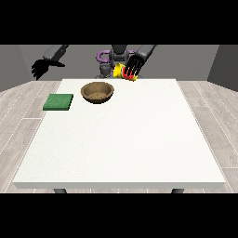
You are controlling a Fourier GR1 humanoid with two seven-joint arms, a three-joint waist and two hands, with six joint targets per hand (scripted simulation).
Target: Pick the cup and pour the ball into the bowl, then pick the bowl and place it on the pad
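Observation:
A brown bowl (97, 92) stands on the white table (121, 139) near its far edge, left of centre. A flat green pad (58, 102) lies at the table's far left edge. Above the far edge, right of the bowl, the hand at the view's right (134, 66) is shut on a yellow and red cup (123, 72), which hangs tilted in the air. The ball is hidden from me. The hand at the view's left (41, 69) hovers beyond the table's far left corner with its fingers hanging relaxed and nothing in it.
The robot's grey torso (114, 60) with a purple ring stands just behind the table's far edge. Grey plank floor surrounds the table on both sides.

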